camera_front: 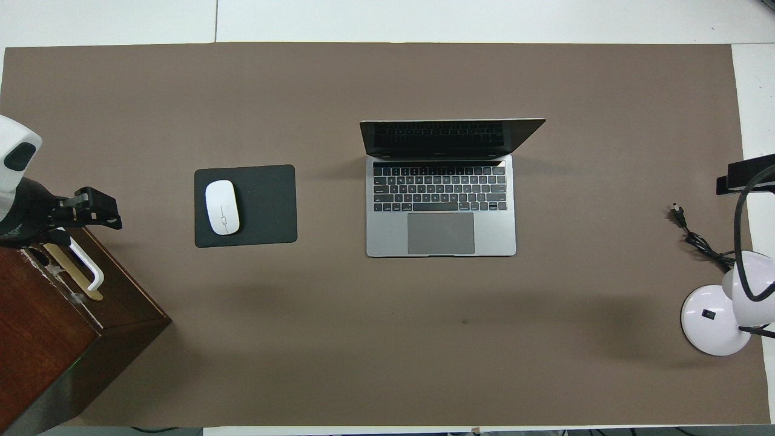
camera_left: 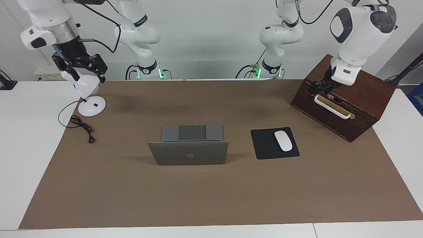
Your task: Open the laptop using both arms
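The silver-grey laptop (camera_left: 190,153) stands open in the middle of the brown mat, its lid with the apple logo upright and turned away from the robots. The overhead view shows its keyboard deck (camera_front: 441,224) and dark screen. My left gripper (camera_left: 319,88) hangs over the white handle (camera_left: 330,107) of a wooden box at the left arm's end, well away from the laptop; it also shows in the overhead view (camera_front: 100,209). My right gripper (camera_left: 87,76) is open over the head of a white desk lamp at the right arm's end; its edge shows in the overhead view (camera_front: 735,181). Neither gripper touches the laptop.
A black mouse pad (camera_left: 264,145) with a white mouse (camera_left: 283,140) lies beside the laptop toward the left arm's end. The dark wooden box (camera_left: 363,96) stands nearer to the robots there. The lamp's base (camera_left: 92,106) and its black cable (camera_left: 81,125) lie at the right arm's end.
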Controlling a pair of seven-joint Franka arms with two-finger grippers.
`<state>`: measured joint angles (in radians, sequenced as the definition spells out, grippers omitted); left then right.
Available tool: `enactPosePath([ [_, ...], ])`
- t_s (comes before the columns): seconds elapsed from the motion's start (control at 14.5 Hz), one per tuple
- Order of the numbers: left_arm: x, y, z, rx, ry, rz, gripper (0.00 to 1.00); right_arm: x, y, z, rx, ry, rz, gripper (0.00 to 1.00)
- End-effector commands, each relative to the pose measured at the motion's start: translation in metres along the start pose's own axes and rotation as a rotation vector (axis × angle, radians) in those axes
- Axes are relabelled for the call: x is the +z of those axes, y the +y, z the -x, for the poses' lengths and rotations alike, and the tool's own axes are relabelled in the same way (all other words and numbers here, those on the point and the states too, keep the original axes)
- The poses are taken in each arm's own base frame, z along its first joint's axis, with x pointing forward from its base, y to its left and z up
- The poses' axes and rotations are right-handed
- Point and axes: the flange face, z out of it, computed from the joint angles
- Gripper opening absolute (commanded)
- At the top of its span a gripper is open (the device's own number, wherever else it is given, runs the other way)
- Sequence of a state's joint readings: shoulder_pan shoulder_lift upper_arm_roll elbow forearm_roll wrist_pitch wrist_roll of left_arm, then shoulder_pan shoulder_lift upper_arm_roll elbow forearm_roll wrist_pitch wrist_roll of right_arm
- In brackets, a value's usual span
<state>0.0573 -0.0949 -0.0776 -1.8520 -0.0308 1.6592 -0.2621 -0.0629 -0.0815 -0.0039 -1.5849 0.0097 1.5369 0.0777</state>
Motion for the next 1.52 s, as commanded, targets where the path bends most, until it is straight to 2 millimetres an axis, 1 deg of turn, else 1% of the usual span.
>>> enactPosePath([
  [0.0, 0.006, 0.005, -0.001, -0.002, 0.002, -0.021, 1.00, -0.003, 0.002, -0.002, -0.001, -0.003, 0.022, 1.00],
  [0.07, 0.015, 0.008, -0.006, -0.001, -0.017, -0.025, 1.00, -0.003, 0.002, -0.002, -0.001, -0.004, 0.020, 1.00],
  [0.28, 0.011, 0.028, -0.003, 0.043, 0.005, -0.022, 1.00, -0.003, 0.002, -0.002, -0.001, -0.004, 0.022, 1.00],
  [0.42, 0.009, 0.037, 0.001, 0.065, -0.015, -0.032, 1.00, -0.002, 0.002, -0.002, 0.005, -0.004, 0.021, 1.00],
  [0.48, -0.004, 0.044, 0.002, 0.076, -0.019, -0.034, 1.00, -0.002, 0.002, -0.002, 0.007, -0.003, 0.020, 1.00],
  [0.55, -0.022, 0.047, 0.000, 0.082, -0.010, -0.030, 1.00, -0.002, 0.002, -0.002, 0.011, -0.004, 0.019, 1.00],
  [0.62, -0.034, 0.046, 0.001, 0.081, -0.006, -0.026, 1.00, -0.003, 0.002, -0.001, 0.013, -0.004, 0.021, 1.00],
  [0.76, -0.034, 0.045, 0.000, 0.078, -0.001, -0.025, 1.00, -0.002, 0.002, -0.001, 0.014, -0.006, 0.019, 1.00],
  [0.9, -0.035, 0.035, -0.001, 0.061, 0.001, -0.021, 1.00, -0.002, 0.002, -0.002, 0.014, -0.004, 0.021, 1.00],
  [0.97, -0.034, 0.033, -0.003, 0.061, 0.007, -0.019, 1.00, -0.002, 0.002, -0.002, 0.014, -0.004, 0.021, 1.00],
  [1.18, -0.033, 0.039, -0.002, 0.079, 0.010, -0.021, 1.00, -0.002, 0.002, -0.002, 0.014, -0.006, 0.021, 1.00],
  [1.45, -0.033, 0.037, -0.002, 0.079, 0.005, -0.024, 1.00, -0.003, 0.002, -0.002, 0.014, -0.001, 0.020, 1.00],
])
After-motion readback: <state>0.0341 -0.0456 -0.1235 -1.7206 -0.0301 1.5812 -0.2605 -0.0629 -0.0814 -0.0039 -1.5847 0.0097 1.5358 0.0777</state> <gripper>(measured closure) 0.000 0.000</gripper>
